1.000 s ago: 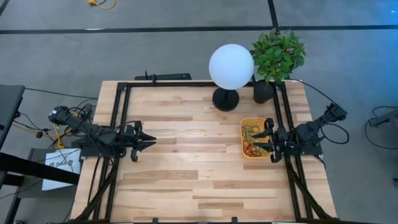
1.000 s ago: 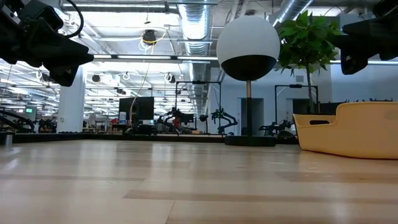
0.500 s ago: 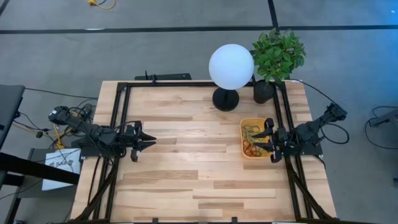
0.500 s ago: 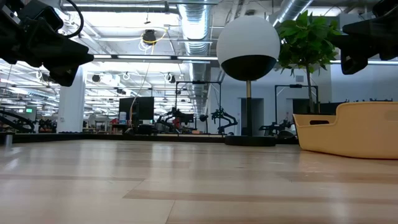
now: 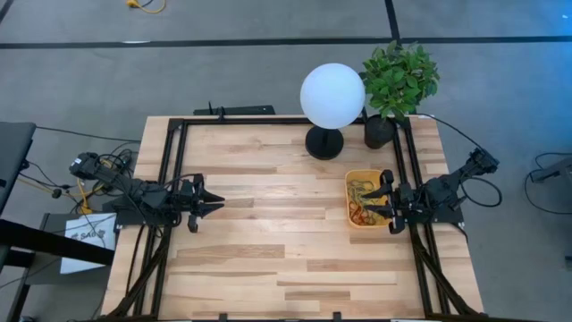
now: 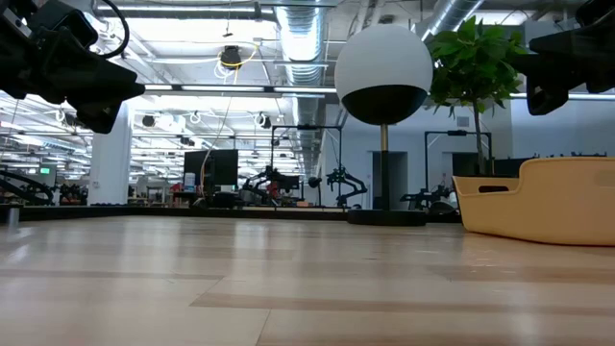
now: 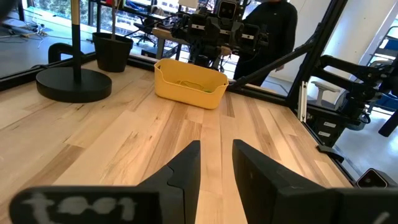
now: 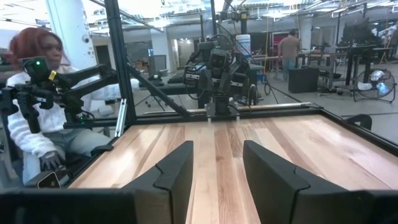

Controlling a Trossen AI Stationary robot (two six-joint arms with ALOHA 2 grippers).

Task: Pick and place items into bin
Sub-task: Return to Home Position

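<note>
Rubber bands (image 5: 357,213) lie in a tangle of red, green and yellow inside the yellow-orange bin (image 5: 351,182). The bin sits on the wooden table (image 5: 268,259), right of centre in the overhead frame, just below the black base of the globe lamp (image 5: 332,95) and the potted plant (image 5: 399,79).

The right gripper (image 5: 375,202) hangs over the bin's right half. Its two dark fingers (image 8: 177,171) are parted by a moderate gap and grip nothing (bare planks show between them in its wrist view).

The left gripper (image 5: 213,205) is at the left-centre of the overhead frame, above the table's left side and well apart from the bin, pointing toward it. Its fingers (image 7: 186,168) stand only narrowly apart, with nothing between them.

From table height the bin (image 6: 557,202) fills the right edge of the frame.

A seated person in a white sleeve (image 8: 28,118) shows at the left edge of the right wrist view. Someone in a dark top (image 7: 273,31) stands beyond the bin (image 7: 189,87) at the top of the left wrist view.
</note>
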